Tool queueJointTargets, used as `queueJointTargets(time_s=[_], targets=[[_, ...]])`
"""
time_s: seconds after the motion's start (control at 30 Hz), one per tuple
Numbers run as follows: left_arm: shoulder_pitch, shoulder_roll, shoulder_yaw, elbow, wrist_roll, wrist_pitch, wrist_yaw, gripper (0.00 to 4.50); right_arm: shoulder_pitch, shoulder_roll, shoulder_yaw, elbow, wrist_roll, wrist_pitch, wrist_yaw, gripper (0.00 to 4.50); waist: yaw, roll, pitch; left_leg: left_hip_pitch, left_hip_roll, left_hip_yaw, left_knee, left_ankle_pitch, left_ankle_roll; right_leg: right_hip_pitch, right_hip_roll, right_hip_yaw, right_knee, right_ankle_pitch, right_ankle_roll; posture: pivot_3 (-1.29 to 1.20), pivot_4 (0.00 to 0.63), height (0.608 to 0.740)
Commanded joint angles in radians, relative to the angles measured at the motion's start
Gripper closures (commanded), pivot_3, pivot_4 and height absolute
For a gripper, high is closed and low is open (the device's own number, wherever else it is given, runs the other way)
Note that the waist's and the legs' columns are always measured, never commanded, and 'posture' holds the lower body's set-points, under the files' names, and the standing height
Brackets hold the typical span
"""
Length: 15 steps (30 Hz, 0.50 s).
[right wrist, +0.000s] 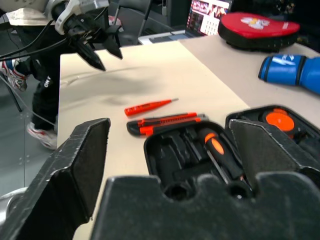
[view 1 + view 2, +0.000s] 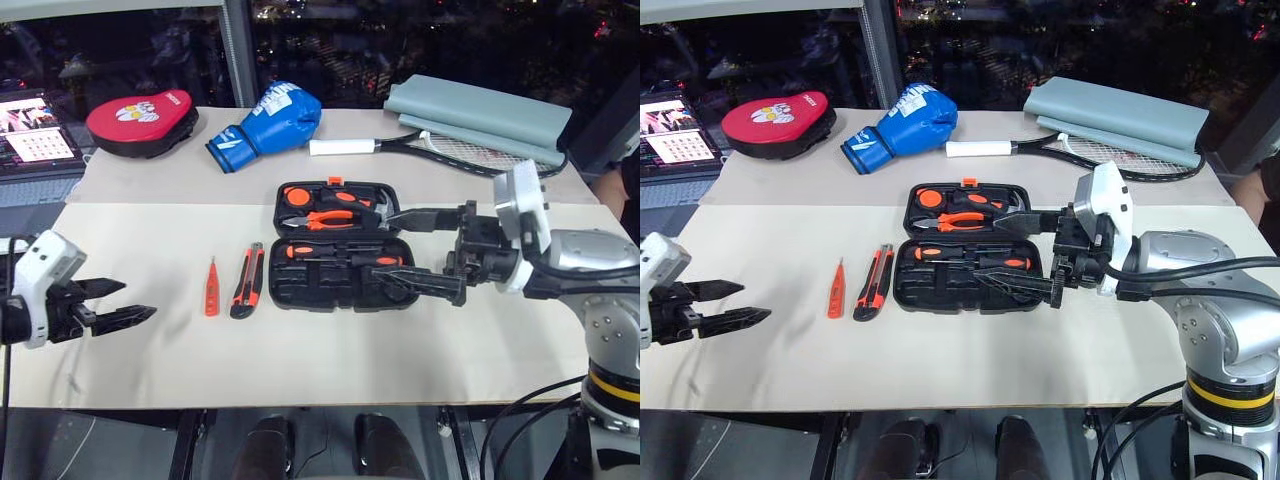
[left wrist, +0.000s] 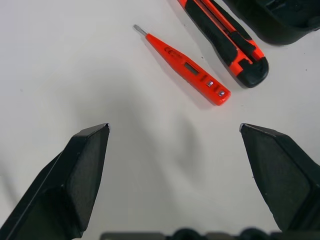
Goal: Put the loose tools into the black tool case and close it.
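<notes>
Tester screwdriver (image 2: 211, 287): lies beside utility knife (image 2: 247, 280), left of the open tool case (image 2: 336, 246), long axis near-far.
Left gripper (image 2: 128, 304): spread, empty, nearer arm, tester to its right.
Right gripper (image 2: 425, 249): spread, empty, over case.

Red pad (image 2: 141, 122), blue boxing glove (image 2: 268, 124) and racket (image 2: 440, 147) lie behind.

Matt black plastic tool case (image 2: 336, 262), glossy orange tester screwdriver (image 3: 185, 66)
</notes>
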Motion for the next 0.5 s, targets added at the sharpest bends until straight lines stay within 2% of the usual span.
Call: queueJointTargets(time_s=[0.03, 0.27, 0.43, 0.5], targets=[[-0.118, -0.029, -0.093, 0.085, -0.054, 0.094, 0.166, 0.00, 0.006, 0.006, -0.005, -0.058, 0.033, -0.030, -0.039, 0.02, -0.006, 0.000, 0.000, 0.000, 0.000, 0.000, 0.000, 0.000, 0.000, 0.000, 0.000, 0.001, 0.000, 0.000, 0.000, 0.00, 0.150, 0.736], [-0.321, -0.045, -0.310, 0.319, -0.141, 0.094, 0.391, 0.00, 0.041, 0.042, 0.012, -0.120, 0.070, -0.033, -0.125, 0.02, -0.009, -0.002, 0.001, 0.000, 0.000, 0.000, -0.001, 0.000, 0.000, 0.000, 0.000, 0.001, -0.001, 0.000, 0.000, 0.00, 0.150, 0.736], [-0.429, -0.086, -0.401, 0.461, -0.268, 0.094, 0.509, 0.00, 0.077, 0.068, 0.016, -0.156, 0.083, -0.041, -0.188, 0.02, -0.007, -0.002, 0.001, -0.001, -0.001, 0.000, 0.000, 0.000, 0.000, -0.001, -0.001, 0.002, -0.001, 0.000, 0.000, 0.00, 0.150, 0.736], [-0.457, -0.094, -0.472, 0.500, -0.318, 0.094, 0.554, 0.00, 0.102, 0.083, 0.014, -0.175, 0.096, -0.044, -0.218, 0.02, -0.007, -0.003, 0.001, -0.001, -0.001, 0.000, 0.000, 0.000, 0.000, -0.001, -0.001, 0.001, -0.001, 0.000, 0.000, 0.00, 0.150, 0.736]])
